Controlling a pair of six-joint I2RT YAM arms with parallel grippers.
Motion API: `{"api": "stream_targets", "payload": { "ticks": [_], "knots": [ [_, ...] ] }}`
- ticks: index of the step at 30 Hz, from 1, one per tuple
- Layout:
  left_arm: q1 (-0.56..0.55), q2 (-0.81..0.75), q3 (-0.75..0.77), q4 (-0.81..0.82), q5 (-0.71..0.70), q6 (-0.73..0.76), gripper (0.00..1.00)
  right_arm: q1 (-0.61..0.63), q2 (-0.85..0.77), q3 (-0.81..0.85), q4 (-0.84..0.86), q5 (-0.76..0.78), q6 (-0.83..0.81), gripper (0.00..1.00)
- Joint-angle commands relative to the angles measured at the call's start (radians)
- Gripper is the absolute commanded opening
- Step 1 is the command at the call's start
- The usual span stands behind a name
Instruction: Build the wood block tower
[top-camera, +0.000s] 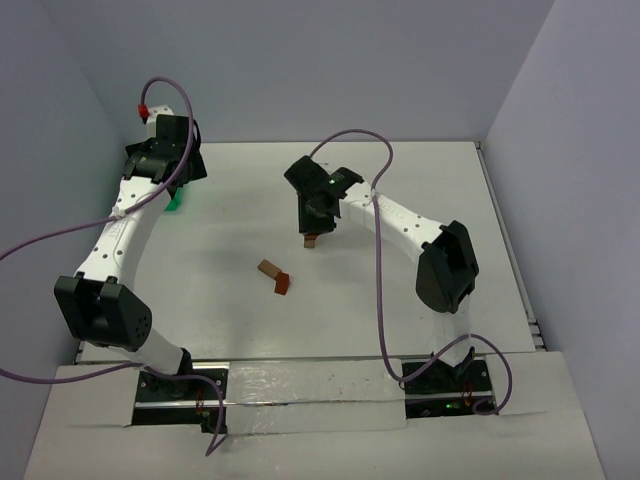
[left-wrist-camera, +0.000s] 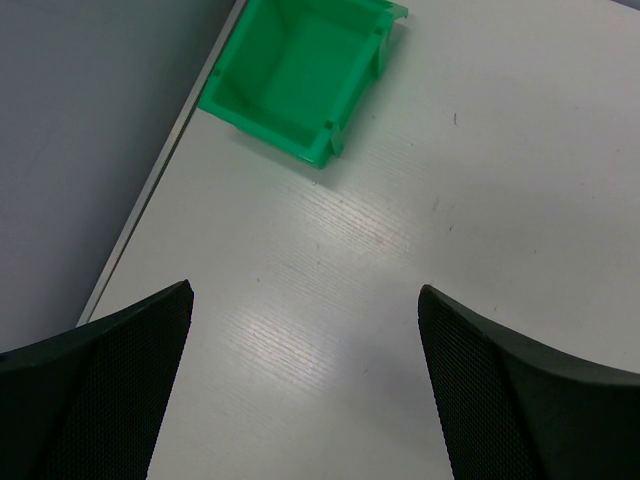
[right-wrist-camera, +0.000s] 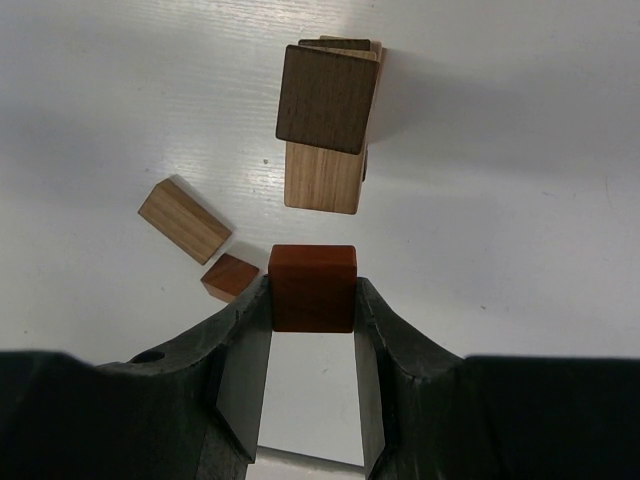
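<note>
The wood block tower (right-wrist-camera: 325, 120) stands on the white table, a dark brown block on top of tan ones, seen from above in the right wrist view. My right gripper (right-wrist-camera: 312, 292) is shut on a reddish-brown block (right-wrist-camera: 312, 275) and holds it raised, just short of the tower. A loose tan block (right-wrist-camera: 184, 220) and a small reddish-brown block (right-wrist-camera: 230, 276) lie to the left; they also show in the top view (top-camera: 268, 268) (top-camera: 283, 285). In the top view my right gripper (top-camera: 312, 228) has a bit of brown wood (top-camera: 311, 240) under it. My left gripper (left-wrist-camera: 305, 295) is open and empty.
A green plastic bin (left-wrist-camera: 300, 75) sits at the table's far left edge, just ahead of my left gripper (top-camera: 168, 165); it shows partly in the top view (top-camera: 176, 201). Grey walls stand round the table. Purple cables hang over both arms.
</note>
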Motion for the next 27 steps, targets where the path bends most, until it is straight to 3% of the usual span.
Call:
{"api": "stream_targets", "payload": {
  "ticks": [1, 27],
  "knots": [
    [0.006, -0.008, 0.020, 0.037, 0.015, -0.007, 0.99, -0.010, 0.009, 0.058, -0.012, -0.001, 0.006, 0.00],
    [0.006, 0.049, 0.063, 0.020, 0.072, -0.015, 0.99, -0.034, 0.042, 0.077, -0.004, 0.027, -0.031, 0.06]
  ]
}}
